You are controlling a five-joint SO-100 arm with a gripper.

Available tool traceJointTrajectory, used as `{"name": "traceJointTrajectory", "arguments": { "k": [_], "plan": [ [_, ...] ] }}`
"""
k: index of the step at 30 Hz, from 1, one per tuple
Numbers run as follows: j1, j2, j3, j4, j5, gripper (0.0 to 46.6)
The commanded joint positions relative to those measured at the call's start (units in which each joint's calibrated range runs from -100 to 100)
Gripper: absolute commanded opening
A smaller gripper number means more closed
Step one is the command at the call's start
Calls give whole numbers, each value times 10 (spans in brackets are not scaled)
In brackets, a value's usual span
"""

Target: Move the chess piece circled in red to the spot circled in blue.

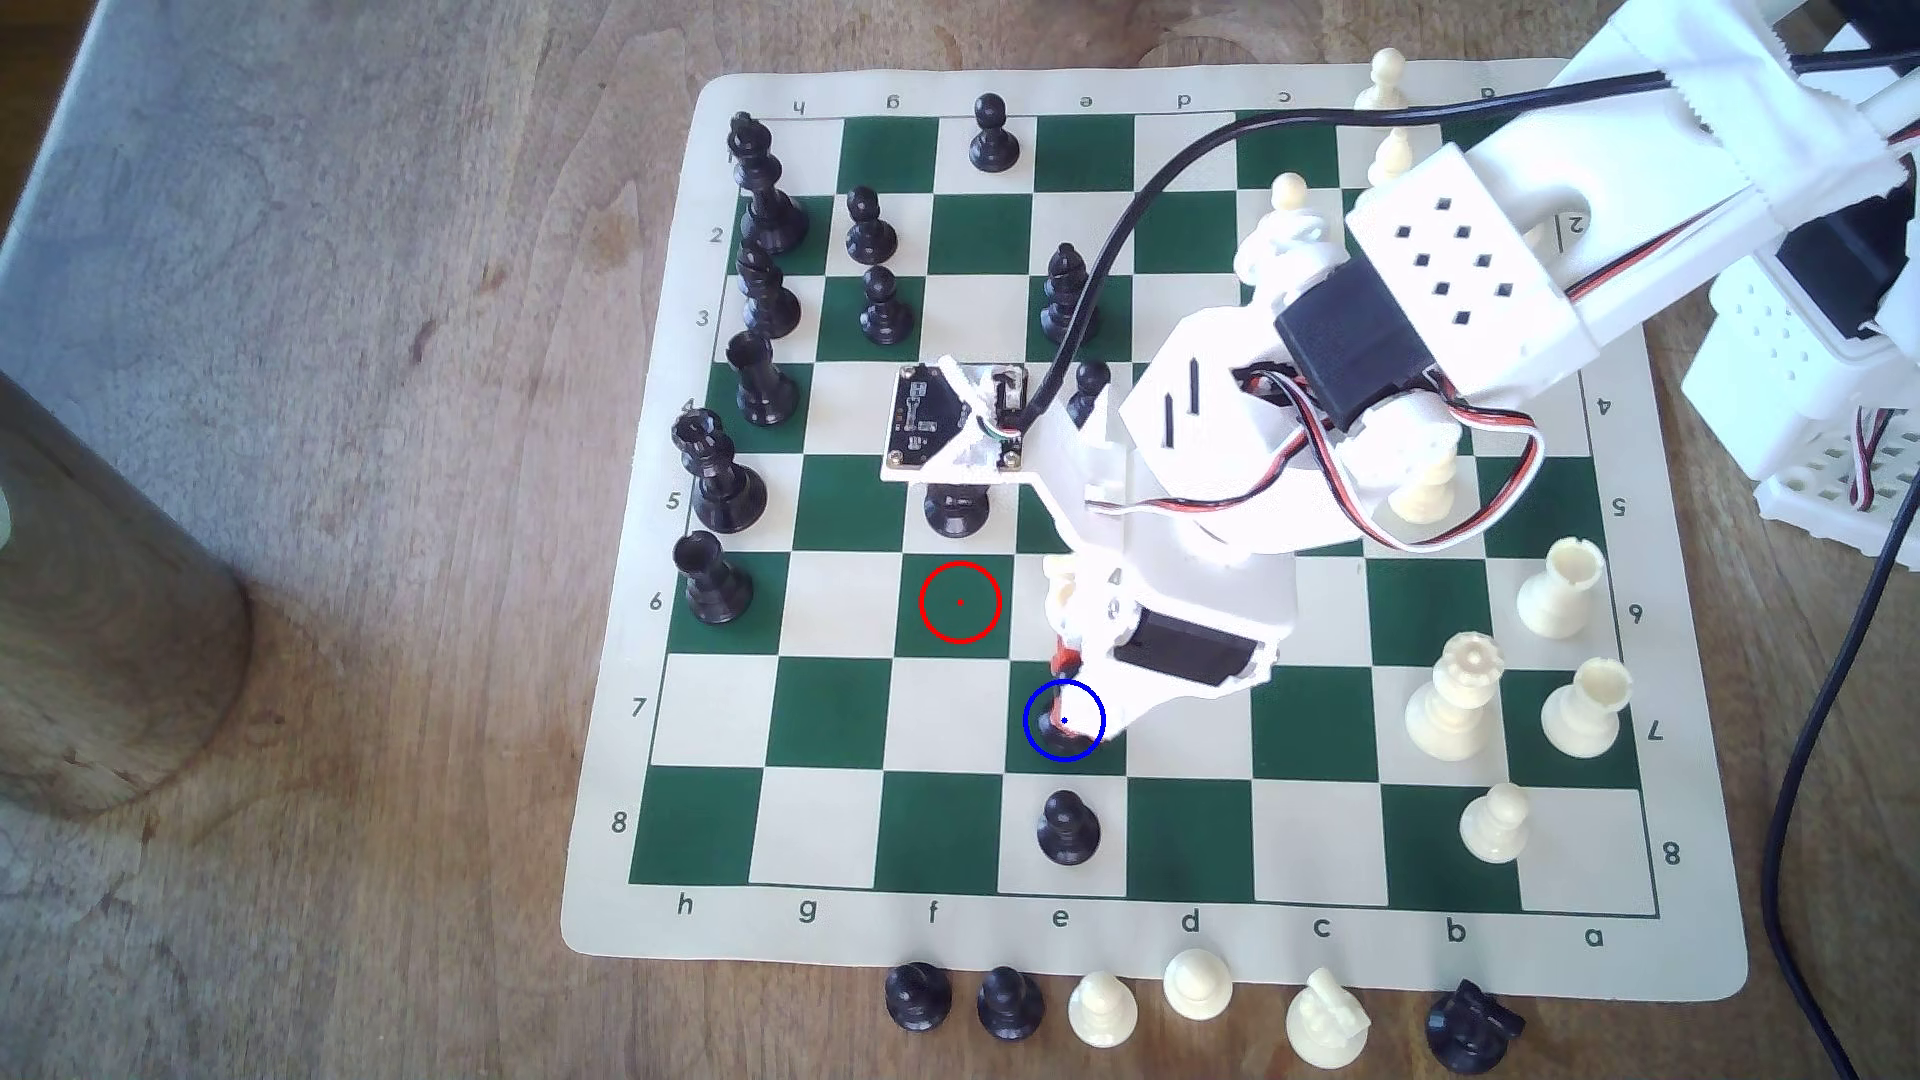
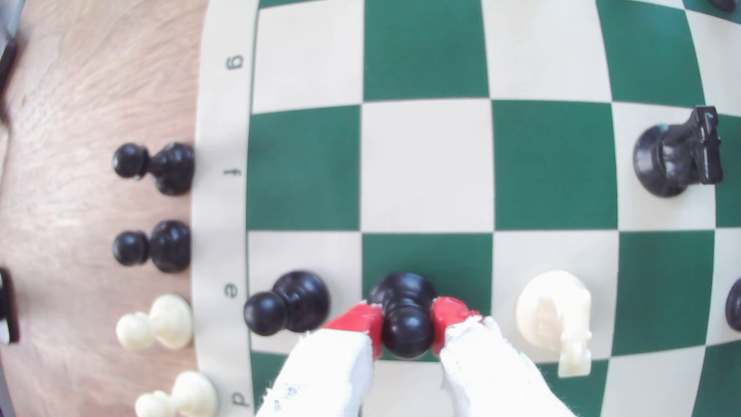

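A small black pawn (image 2: 405, 316) sits between the red pads (image 2: 357, 320) of my gripper (image 2: 405, 326), which is shut on its head and collar. In the exterior view the gripper (image 1: 1070, 717) reaches down inside the blue ring, and the pawn's base (image 1: 1051, 739) peeks out beneath it over the ringed green square (image 1: 1031, 766). I cannot tell whether the base touches the board. The red ring (image 1: 960, 601) marks a bare green square one row back and one column toward the exterior view's left.
Another black pawn (image 1: 1067, 828) stands one square nearer the board's front edge. A white knight (image 2: 557, 316) stands beside the gripper and a black knight (image 2: 677, 158) farther off. Captured pieces (image 1: 1143, 1002) line the front of the mat. White pieces (image 1: 1455, 706) cluster at the exterior view's right.
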Motion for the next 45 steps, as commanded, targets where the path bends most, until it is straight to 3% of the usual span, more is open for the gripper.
{"name": "traceJointTrajectory", "arguments": {
  "k": [1,11,15,23,40,45],
  "plan": [
    [9,-16,-28,-6,3,9],
    [5,-6,-29,2,8,15],
    [9,-5,-34,12,12,111],
    [13,-26,-37,27,15,160],
    [16,-195,-35,148,17,202],
    [30,-280,26,140,34,169]
  ]
}}
